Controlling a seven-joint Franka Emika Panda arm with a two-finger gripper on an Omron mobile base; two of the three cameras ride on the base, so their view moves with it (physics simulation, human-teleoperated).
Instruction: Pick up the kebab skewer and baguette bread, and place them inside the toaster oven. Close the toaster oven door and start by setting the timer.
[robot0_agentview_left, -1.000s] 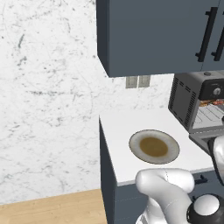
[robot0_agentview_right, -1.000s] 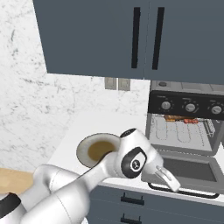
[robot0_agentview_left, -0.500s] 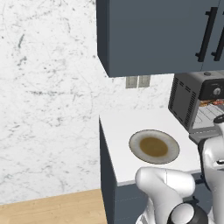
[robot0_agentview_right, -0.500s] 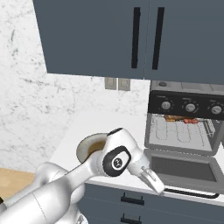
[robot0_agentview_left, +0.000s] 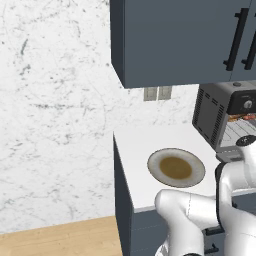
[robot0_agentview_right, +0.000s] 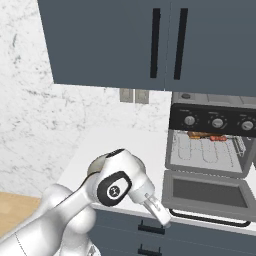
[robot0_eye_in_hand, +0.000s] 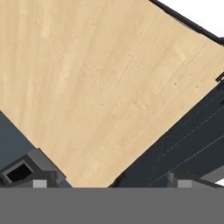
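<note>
- Now, from the left base view, the toaster oven (robot0_agentview_left: 220, 117) stands at the right end of the white counter (robot0_agentview_left: 145, 150), under the dark wall cabinet (robot0_agentview_left: 175, 40). Its slotted side vent faces this camera, and a pale timer knob (robot0_agentview_left: 246, 104) sits on its front panel. Just below the knob, a reddish strip of food shows at the mouth of the oven. A round plate (robot0_agentview_left: 176, 167) with a brown centre lies on the counter, near the oven's left side and apart from it. The white arm (robot0_agentview_left: 200, 215) rises in front of the counter's edge.
- Next, from the right base view, the toaster oven door (robot0_agentview_right: 207, 192) hangs folded down flat, its glass pane facing up and its bar handle along the near edge. Inside, on the wire rack (robot0_agentview_right: 207, 152), the kebab skewer (robot0_agentview_right: 216, 137) lies towards the back, red-orange and dark chunks in a row; a brownish piece beside it at (robot0_agentview_right: 196, 134) looks like the baguette bread, though it is too small to be sure. Three knobs line the dark panel above. The gripper (robot0_agentview_right: 159, 216) points down and to the right, in front of the cabinet face below the counter edge, left of the door.
- Lastly, in the hand view, the two dark fingertips (robot0_eye_in_hand: 19, 173) stand wide apart with nothing between them, jaws released, over pale wooden floor (robot0_eye_in_hand: 96, 87) and dark cabinet fronts (robot0_eye_in_hand: 192, 144).
</note>
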